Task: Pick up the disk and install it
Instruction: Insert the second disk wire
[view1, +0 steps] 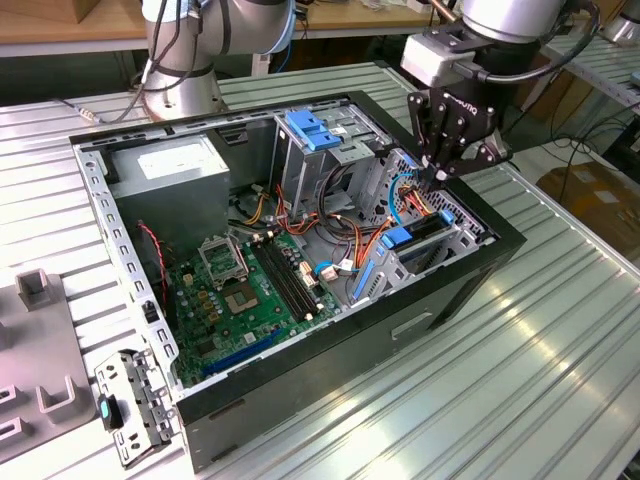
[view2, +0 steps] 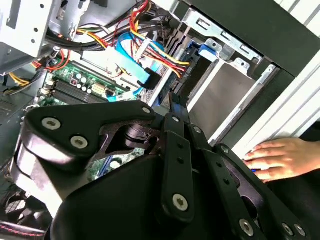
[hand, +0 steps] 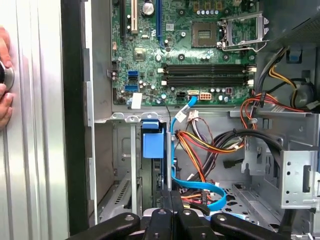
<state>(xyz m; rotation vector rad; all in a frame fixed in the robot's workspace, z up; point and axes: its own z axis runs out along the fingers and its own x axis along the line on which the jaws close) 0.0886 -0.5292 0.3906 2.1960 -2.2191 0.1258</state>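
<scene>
The disk stands on edge in the drive bay at the case's corner on the exterior view's right. Its blue rail end faces up, and the metal body is mostly hidden in the slot. My black gripper hangs just above that bay beside the orange and blue cables, its fingers closed together with nothing seen between them. In the first wrist view the gripper points down next to the blue rail. In the second wrist view the gripper and its linkage cover the foreground.
The open computer case lies on a ribbed metal table. Inside are the green motherboard, a grey power supply box and a blue bracket on the upper cage. A person's hand rests on the table beside the case.
</scene>
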